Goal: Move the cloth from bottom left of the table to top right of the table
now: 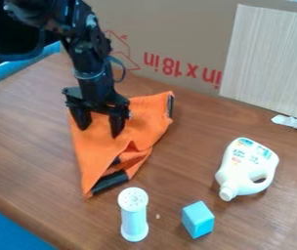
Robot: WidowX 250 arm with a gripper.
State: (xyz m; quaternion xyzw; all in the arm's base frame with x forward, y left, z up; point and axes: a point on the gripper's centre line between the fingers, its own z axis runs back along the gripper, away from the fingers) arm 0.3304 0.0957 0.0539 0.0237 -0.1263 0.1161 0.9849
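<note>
Orange cloth lies left of centre on the table, beneath the gripper, its fingers spread; best to press straight down, pinch a good fold, and lift clear before carrying. It looks crumpled, tapering nearward, with black edge strips.

Cardboard bears inverted red print; jug bears labels.

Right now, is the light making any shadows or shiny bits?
In the camera view, the orange cloth looks darker in its folds, a soft shadow hugs the white jug, and the wooden table has a faint, pale shine towards the right.
</note>
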